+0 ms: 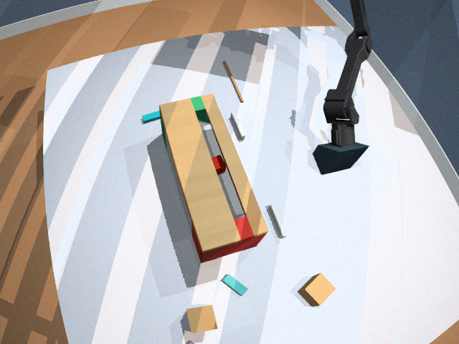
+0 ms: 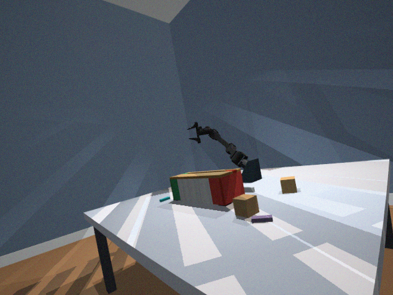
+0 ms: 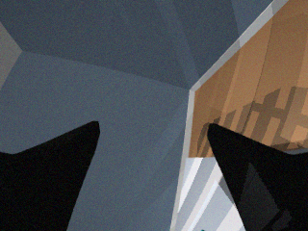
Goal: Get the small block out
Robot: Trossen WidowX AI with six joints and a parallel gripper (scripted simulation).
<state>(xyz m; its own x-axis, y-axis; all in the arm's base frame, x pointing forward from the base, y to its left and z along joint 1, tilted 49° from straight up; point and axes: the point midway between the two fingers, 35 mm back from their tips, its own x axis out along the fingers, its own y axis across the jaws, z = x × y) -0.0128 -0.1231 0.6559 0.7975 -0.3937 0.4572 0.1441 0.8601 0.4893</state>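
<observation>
Block on shelf mid-box, arm parked high with fingers spread.

Red block [image 1: 219, 163] sits on the grey shelf [image 1: 226, 181] inside the box [image 1: 200, 173], roughly midway along it, a bit nearer the green end [image 1: 198, 103] than the red end [image 1: 244, 226]. Block looks near-cubic, no clear long axis (its edges line up with the shelf); shelf and box long axis run green end to red end. Gripper [image 2: 194, 133] is up in the air above and behind the box's green end, well apart from it, fingers wide apart with nothing between them. Thin wooden stick [image 1: 233, 81] lies on the table [image 1: 370, 240] beyond the green end, pointing roughly along the box.
</observation>
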